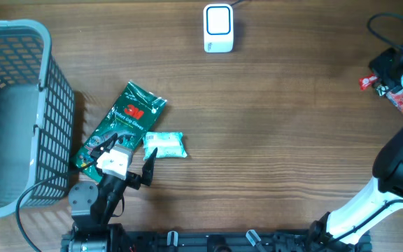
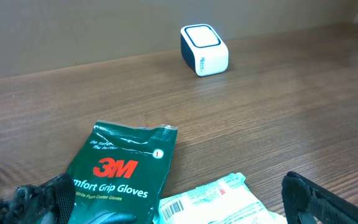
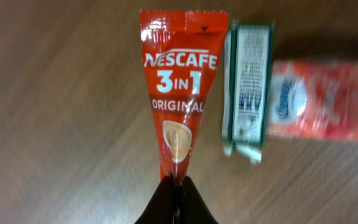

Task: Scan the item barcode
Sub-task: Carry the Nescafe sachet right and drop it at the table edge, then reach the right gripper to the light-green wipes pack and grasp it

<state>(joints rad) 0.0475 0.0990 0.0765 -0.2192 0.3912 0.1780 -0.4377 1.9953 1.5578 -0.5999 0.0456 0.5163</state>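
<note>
Right jaws pinch the Nescafe sachet (image 3: 179, 106) near a blurry, perhaps tissue, packet (image 3: 319, 99); left jaws wide.

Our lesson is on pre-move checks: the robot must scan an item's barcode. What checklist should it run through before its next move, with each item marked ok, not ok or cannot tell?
1. Right gripper shut on the Nescafe sachet: ok.
2. Sachet's barcode in view: cannot tell; only its printed front shows.
3. Scanner stands free, nothing against it: ok.
4. Sachet at the scanner: not ok; it is far off on the right arm's side.
5. Left gripper open, holding nothing: ok.
6. Gloves packet and white packet lie apart from the scanner: ok.
</note>
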